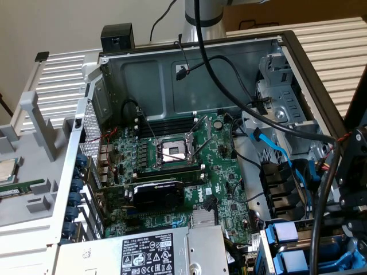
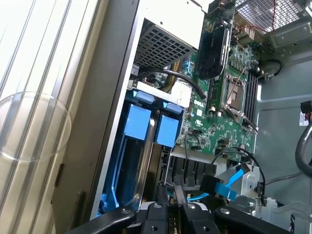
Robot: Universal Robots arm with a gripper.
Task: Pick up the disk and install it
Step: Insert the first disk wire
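While the fingers [image 2: 168, 217] stand closed together on nothing, the disk [image 2: 168, 131] seems to sit seated beside another blue carrier [image 2: 136, 122] in the computer case [image 2: 114, 87], though I cannot be sure which is which. It likely handles rigid, weighty and shock-sensitive, so the blue frame's edges look the safest hold.

The disk [image 1: 293, 262], clipped in a bright blue plastic frame with a paler blue end tab, stands on edge in the drive bay at the exterior view's lower right, its metal body mostly hidden.
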